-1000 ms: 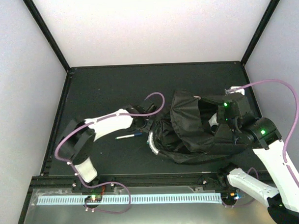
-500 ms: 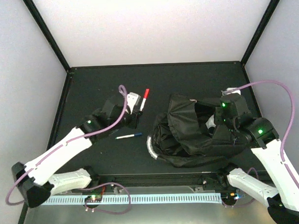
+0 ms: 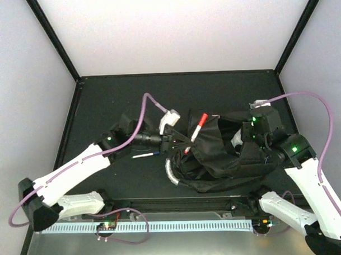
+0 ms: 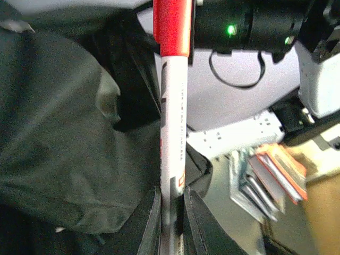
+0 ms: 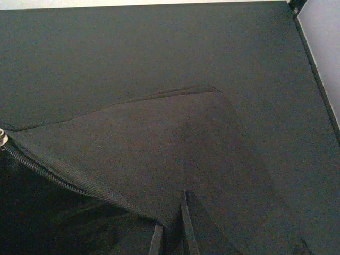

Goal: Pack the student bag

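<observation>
The bag lies at the right middle of the table. Its long axis runs left to right, and the end with the grey handle points left toward the near edge. The right claw is pinched tight on a fold of the bag's fabric beside the zipper. The left claw clamps a white marker with its red cap aimed at the far right, over the bag's left rim. The inside of the bag looks dark, so I cannot tell what it holds. A blue pen lies on the table beside the left arm.
</observation>
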`<action>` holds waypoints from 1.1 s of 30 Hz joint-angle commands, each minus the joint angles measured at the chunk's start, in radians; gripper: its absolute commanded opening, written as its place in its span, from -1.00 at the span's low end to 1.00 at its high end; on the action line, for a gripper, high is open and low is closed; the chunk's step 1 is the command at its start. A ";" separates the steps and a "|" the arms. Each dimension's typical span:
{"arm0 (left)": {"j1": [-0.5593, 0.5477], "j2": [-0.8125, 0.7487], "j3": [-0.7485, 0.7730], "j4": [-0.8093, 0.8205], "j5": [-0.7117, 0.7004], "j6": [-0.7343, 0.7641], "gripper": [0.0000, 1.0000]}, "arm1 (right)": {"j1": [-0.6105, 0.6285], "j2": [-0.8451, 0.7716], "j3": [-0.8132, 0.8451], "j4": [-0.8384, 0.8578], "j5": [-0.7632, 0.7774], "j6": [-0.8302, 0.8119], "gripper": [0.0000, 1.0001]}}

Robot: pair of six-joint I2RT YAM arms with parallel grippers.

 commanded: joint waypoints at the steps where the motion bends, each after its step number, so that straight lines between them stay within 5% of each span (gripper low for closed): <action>1: -0.044 0.103 0.118 -0.077 0.162 -0.035 -0.97 | -0.005 -0.038 0.031 0.183 0.011 0.012 -0.91; 6: -0.054 0.213 0.257 -0.314 0.213 -0.040 -0.97 | -0.005 -0.048 0.020 0.199 0.002 0.006 -0.92; 16: -0.109 0.388 0.326 -0.332 0.288 -0.188 -0.97 | -0.005 -0.047 -0.005 0.232 -0.035 -0.004 -0.93; 23: -0.123 0.612 0.595 -0.643 0.203 -0.080 -0.97 | -0.004 -0.053 -0.021 0.253 -0.053 0.004 -0.92; 33: -0.123 0.846 0.848 -0.830 0.048 -0.051 -0.84 | -0.004 -0.058 -0.030 0.260 -0.065 -0.007 -0.92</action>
